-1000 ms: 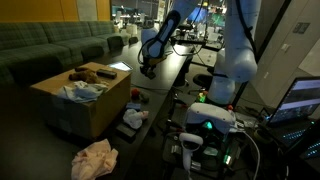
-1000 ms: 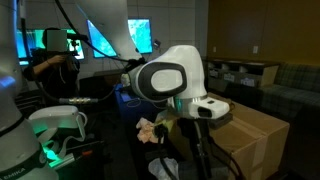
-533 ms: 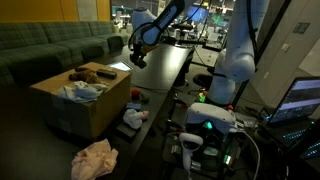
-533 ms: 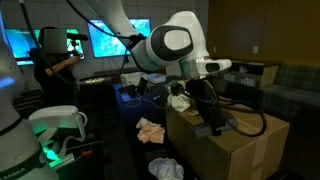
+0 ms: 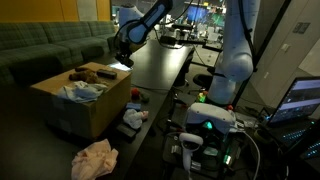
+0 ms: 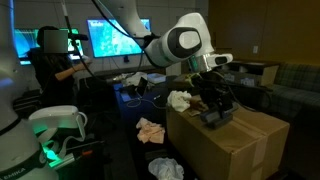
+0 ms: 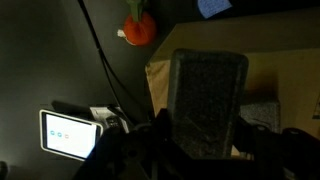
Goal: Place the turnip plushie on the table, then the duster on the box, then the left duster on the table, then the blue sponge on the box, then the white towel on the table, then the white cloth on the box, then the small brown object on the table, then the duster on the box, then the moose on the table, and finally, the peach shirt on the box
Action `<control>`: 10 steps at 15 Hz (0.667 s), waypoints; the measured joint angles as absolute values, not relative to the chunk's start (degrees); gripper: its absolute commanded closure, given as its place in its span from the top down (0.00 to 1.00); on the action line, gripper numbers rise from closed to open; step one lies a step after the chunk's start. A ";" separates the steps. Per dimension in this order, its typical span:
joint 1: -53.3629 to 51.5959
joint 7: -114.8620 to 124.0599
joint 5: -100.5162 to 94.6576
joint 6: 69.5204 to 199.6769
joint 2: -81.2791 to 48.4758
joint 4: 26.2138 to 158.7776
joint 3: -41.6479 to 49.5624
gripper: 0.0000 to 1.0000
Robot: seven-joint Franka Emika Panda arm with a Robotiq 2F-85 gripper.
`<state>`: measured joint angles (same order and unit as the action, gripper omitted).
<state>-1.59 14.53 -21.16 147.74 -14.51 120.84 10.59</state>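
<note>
So the long black tabletop point(image 5: 165, 70) is running down the middle in an exterior view. The big cardboard box point(image 5: 95, 112) is sitting on it, and the arm point(image 5: 150, 15) is reaching across toward the box's far edge. A bluish-white cloth point(image 5: 85, 92) is lying bunched on top of the box. The peach shirt point(image 5: 95, 158) is lying crumpled on the tabletop near the box's corner, and the brown moose point(image 5: 85, 73) is resting on the box top toward the back. My read is that it's doing one of the duster-on-the-box steps, since the moose and shirt moves aren't done yet. The wrist view is showing the duster point(image 7: 208, 105), or what I'm taking for it: a grey speckled block sticking out over the tan cardboard. The end effector point(image 6: 214, 108) is hanging over the box with its jaws about halfway closed. It looks to be clamping that duster, though everything's dark so I'm not totally sure. Next it's probably going to need to come down over a bare patch of cardboard, clear of the cloth and moose, then open up and let go.
</note>
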 measured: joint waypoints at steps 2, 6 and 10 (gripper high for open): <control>-0.99 11.81 -19.39 147.74 -17.60 118.04 9.57 0.32; -0.18 7.75 -17.23 147.71 -23.52 112.76 8.57 0.32; 0.42 6.60 -17.11 147.27 -28.41 108.58 8.58 0.32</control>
